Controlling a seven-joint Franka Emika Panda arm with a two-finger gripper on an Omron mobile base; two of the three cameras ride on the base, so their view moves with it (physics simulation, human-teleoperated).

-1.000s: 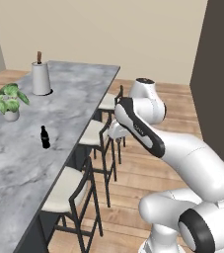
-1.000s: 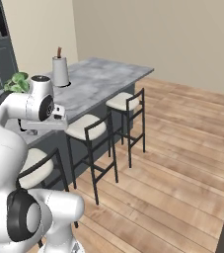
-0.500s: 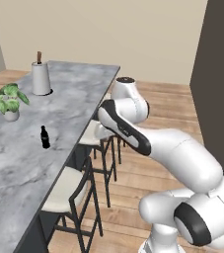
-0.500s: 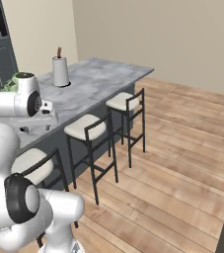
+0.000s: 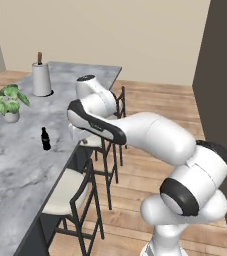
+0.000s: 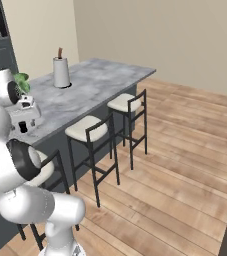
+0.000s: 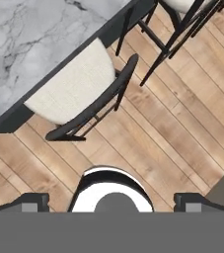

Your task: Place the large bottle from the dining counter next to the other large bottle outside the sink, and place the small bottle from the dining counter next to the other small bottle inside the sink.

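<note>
The dining counter [image 5: 15, 170] runs along the left of the left base view, its marbled top bare in the middle. A small dark bottle [image 5: 45, 139] stands upright on it, near the stool-side edge. My arm reaches from the lower right toward that edge, and the hand hangs just right of the bottle, apart from it. In the right base view my gripper [image 6: 24, 127] sits above the counter's edge [image 6: 85, 107]. The hand view looks straight down, with my gripper [image 7: 112, 200] open, its fingertips [image 7: 32, 200] wide apart and nothing between them. The large bottle and the sink are out of view.
A potted plant [image 5: 9, 102] and a paper-towel holder [image 5: 41, 80] stand further back on the counter. Cream-seated black stools [image 5: 67, 192] [image 6: 87, 127] line the counter's side; one stool [image 7: 74, 89] lies directly below the hand. Wooden floor [image 6: 175, 170] spreads to the right.
The arm has swung left toward the counter, bringing the hand over its stool-side edge near the small bottle. The jaws have stayed open and the bottle has not moved.
</note>
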